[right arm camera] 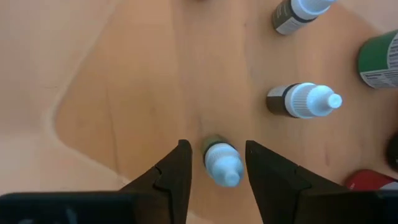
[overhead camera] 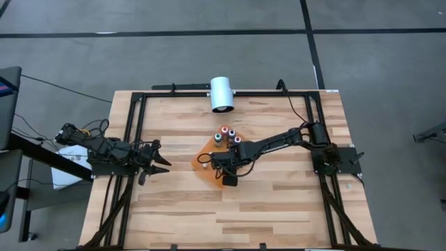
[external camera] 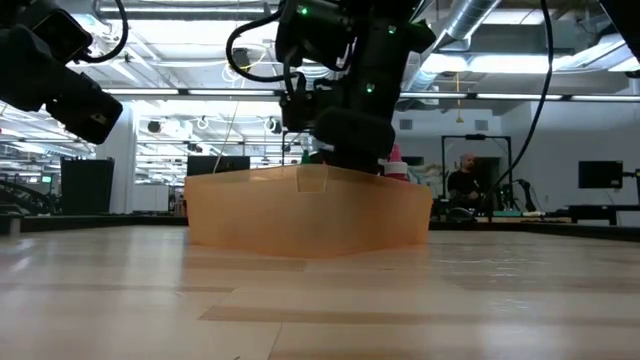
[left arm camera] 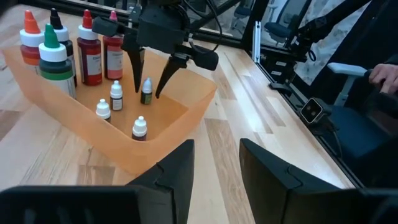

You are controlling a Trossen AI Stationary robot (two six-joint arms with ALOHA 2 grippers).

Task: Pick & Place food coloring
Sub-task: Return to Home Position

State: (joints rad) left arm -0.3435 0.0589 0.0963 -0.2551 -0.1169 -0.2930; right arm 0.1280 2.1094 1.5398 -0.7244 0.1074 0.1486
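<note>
Food coloring bottle [right arm camera: 222,165] in orange bin [right arm camera: 124,93]; likely light, rigid, slick — grasp below cap; right gripper [right arm camera: 217,149] spread astride it; left gripper [left arm camera: 216,144] spread, idle at left.

Your right gripper [right arm camera: 217,147]: jaws parted, one on each side of a white-capped food coloring bottle [right arm camera: 222,164], with a narrow gap showing at either side. That bottle stands on the floor of the orange bin [right arm camera: 124,93]. You also have:
- a second small bottle [right arm camera: 303,101], white cap, near the first
- a third small bottle [right arm camera: 297,11], farther off and cut by the edge
- a green-labelled bottle [right arm camera: 380,59], larger and partly seen
- a red item [right arm camera: 373,181], too little of it in view to identify
- the pale counter [right arm camera: 37,37], beyond the bin's wall
</note>
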